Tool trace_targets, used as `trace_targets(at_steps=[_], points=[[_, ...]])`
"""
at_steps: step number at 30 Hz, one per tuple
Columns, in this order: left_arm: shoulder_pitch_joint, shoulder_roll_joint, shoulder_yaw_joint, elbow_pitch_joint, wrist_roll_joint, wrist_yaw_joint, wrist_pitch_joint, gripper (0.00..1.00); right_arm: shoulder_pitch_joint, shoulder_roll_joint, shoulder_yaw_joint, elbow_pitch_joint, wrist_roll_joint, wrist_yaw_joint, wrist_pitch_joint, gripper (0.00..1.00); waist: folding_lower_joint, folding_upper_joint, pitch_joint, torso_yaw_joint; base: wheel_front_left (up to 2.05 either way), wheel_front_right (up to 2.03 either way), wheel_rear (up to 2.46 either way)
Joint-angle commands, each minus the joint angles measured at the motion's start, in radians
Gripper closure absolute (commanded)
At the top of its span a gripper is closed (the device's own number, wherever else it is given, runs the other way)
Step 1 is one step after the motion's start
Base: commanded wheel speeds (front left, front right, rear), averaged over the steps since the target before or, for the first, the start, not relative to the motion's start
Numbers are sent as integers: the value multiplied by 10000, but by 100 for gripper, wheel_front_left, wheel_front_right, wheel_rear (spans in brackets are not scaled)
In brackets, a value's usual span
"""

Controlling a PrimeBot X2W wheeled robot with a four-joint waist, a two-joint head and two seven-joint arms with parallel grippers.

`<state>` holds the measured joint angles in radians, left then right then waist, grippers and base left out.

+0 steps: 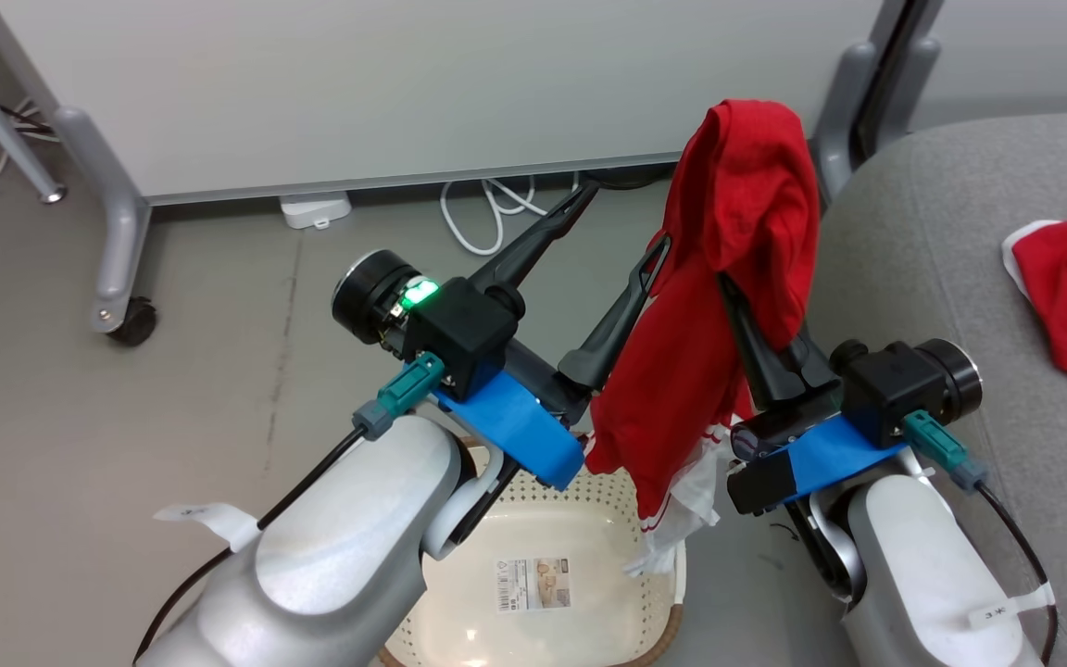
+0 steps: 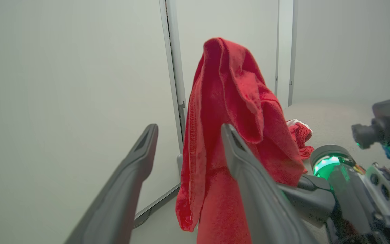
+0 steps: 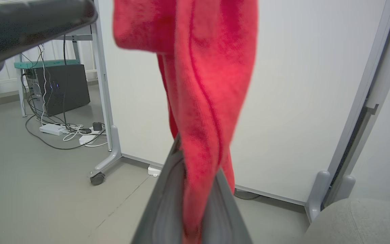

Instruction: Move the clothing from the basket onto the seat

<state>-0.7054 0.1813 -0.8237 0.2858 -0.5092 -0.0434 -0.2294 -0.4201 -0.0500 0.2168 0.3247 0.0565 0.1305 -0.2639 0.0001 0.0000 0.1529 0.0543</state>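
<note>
Clothing (image 1: pixel 746 185) hangs centre-right of frame, pinched in the closed right gripper (image 1: pixel 737 310); left gripper (image 1: pixel 624 220) wide open, empty, just beside it; basket (image 1: pixel 626 519) bottom centre.

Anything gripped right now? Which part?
Right gripper is shut on a red garment, pinching a bunched fold of its red body; the white-trimmed edge hangs loose below. Left gripper is open, holding nothing.

Head cam: up high, looks fwd & down at floor (image 1: pixel 219 417), basket (image 1: pixel 603 496), seat (image 1: pixel 922 232) on the right; mid range. L wrist cam: sights along own fingers (image 2: pixel 127 169) twd white panel (image 2: pixel 63 84), red garment (image 2: pixel 229 112) close in front. R wrist cam: along its fingers (image 3: pixel 163 210), garment nearly on lens, same panel behind, seat corner low right. All 3 share garment & panel.
</note>
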Motion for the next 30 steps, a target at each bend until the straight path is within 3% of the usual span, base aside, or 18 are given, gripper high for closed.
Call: trace_targets(at_steps=[1, 16, 30], points=[[130, 56, -26, -20, 38, 54, -15, 0, 145, -9, -68, -108, -34, 5, -5, 100, -1, 0, 69, -192, 0, 0, 0], [615, 480, -441, 6, 252, 95, -40, 0, 448, -5, -766, -777, -211, 5, -5, 100, -1, 0, 501, -1774, 0, 0, 0], [730, 424, -819, 96, 404, 35, -126, 0, 1231, -4, -1737, -1316, -155, 5, -5, 100, -1, 0, 762, -2889, 0, 0, 0]])
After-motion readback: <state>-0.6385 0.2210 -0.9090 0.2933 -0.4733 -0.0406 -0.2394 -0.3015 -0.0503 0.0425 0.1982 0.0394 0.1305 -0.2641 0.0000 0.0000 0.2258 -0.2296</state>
